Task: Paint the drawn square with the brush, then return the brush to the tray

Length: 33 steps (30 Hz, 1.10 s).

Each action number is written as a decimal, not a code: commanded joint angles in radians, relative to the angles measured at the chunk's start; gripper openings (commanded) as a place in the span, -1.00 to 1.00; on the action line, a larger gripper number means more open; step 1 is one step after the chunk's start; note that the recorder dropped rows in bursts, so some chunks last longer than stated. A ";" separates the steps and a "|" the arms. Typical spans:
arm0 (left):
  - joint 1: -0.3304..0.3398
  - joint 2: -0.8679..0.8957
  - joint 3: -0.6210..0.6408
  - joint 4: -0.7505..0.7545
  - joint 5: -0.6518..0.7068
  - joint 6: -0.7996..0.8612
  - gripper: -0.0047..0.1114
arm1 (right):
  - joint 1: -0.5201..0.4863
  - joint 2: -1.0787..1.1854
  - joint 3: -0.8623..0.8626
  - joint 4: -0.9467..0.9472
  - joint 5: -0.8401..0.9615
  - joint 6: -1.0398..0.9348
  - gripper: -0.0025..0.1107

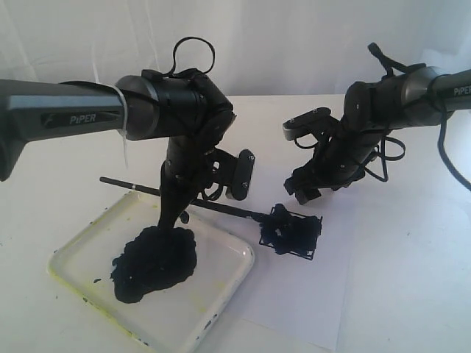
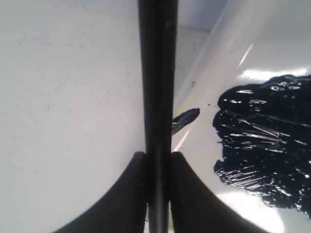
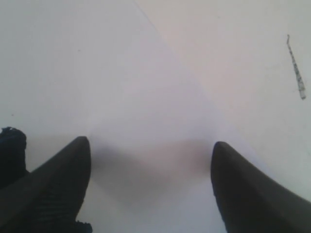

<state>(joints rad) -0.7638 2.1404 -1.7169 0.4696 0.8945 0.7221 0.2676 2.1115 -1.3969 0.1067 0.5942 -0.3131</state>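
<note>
Brush point(image 1: 229, 210) is up off the tray, pinched partway along its shaft, and its dark tip reaches right to the near edge of the square point(image 1: 291, 232). The far end of the stick pokes out behind the tray's back rim. The square sits on the paper point(image 1: 294, 288) just beside the tray's right corner, and it is heavily daubed black now, with thin outline strokes showing at its edges.

Left gripper point(image 1: 171, 215) points down over the tray's far side. From the left wrist view the brush point(image 2: 157, 73) runs straight through the left gripper point(image 2: 158, 155), with both fingers point(image 2: 133, 194) pressed against the shaft on either side, so a tight, narrow grip on the stick.

Tray point(image 1: 215, 288) lies at front left, rim stained yellow-green, with the big glossy blob point(image 1: 154, 262) in its middle. The blob point(image 2: 267, 150) shines wet beside the shaft, and a small dark smear point(image 2: 186, 119) sits near the tray's edge.

Right gripper point(image 1: 305, 193) hangs above the paper just behind the square, not touching it. Its fingers point(image 3: 60, 187) stand wide apart around bare white surface, with nothing between them in the right gripper point(image 3: 151, 143). A thin grey streak point(image 3: 296, 73) marks the surface further off.
</note>
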 commanded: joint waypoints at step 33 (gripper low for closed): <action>0.025 0.025 0.007 0.061 -0.036 -0.072 -0.92 | 0.000 0.007 0.002 -0.013 0.003 -0.005 0.20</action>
<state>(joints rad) -0.7425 2.1720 -1.7153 0.4854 0.8646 0.7115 0.2676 2.1115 -1.3969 0.1067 0.5942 -0.3131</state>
